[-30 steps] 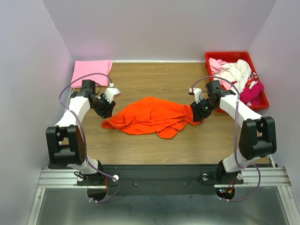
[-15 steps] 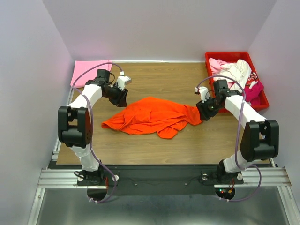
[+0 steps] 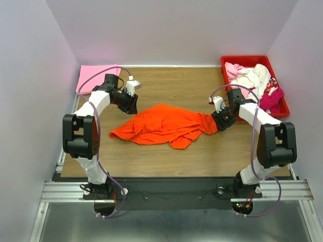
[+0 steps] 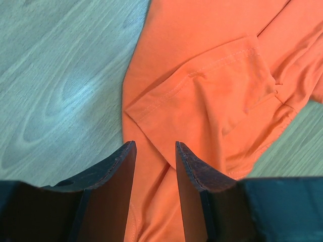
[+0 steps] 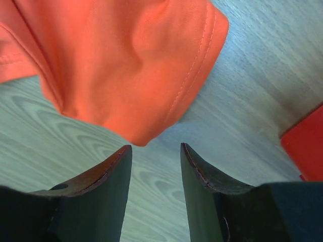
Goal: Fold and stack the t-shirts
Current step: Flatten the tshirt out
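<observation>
We see a wood-grain bench closed in by pale lilac walls. A red plastic crate sits at its far right corner, and a ribbed metal rail runs along the near edge.

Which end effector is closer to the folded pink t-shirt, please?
Left. The left end effector hovers just front-right of the pink t-shirt; the right end effector is across the table, near the red crate.

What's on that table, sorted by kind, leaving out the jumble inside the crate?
Robot arms: 2 (left arm, right arm)
T-shirts out on the table: 2 (orange t-shirt, pink t-shirt)
Crates: 1 (red crate)
Total: 5
</observation>
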### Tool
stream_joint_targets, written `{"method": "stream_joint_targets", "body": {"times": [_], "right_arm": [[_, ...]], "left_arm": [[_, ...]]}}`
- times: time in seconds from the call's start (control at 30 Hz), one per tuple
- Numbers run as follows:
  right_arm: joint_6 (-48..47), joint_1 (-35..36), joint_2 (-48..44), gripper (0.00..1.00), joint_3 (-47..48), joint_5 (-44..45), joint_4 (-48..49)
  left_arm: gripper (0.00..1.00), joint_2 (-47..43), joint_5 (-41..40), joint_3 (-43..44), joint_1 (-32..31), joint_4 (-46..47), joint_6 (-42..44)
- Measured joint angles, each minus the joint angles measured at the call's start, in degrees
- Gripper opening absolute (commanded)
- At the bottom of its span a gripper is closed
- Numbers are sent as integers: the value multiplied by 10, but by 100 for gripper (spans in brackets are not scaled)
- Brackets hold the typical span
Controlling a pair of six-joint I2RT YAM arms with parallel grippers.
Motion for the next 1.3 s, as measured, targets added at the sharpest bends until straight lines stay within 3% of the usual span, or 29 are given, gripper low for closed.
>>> {"method": "stream_joint_targets", "body": {"times": [0.3,0.6,0.87,0.93,1.3], "right_arm": [[-78,-9,-22,50,-60,17,29],[-85,-11,-8,49,-84,1,93],[-70,-12,3,18,-83,-23,124],[-70,-12,3,1,-85,-25,132],[-70,-12,-45,1,-106,-26,143]], "left_arm": [[48,0,-2,0,0,-1,0],[49,0,-5,0,0,-3,0],[49,0,-6,0,0,-1,-8],[49,0,-6,0,0,4,-16],[47,56,-32,0,-12,54,-70]]}}
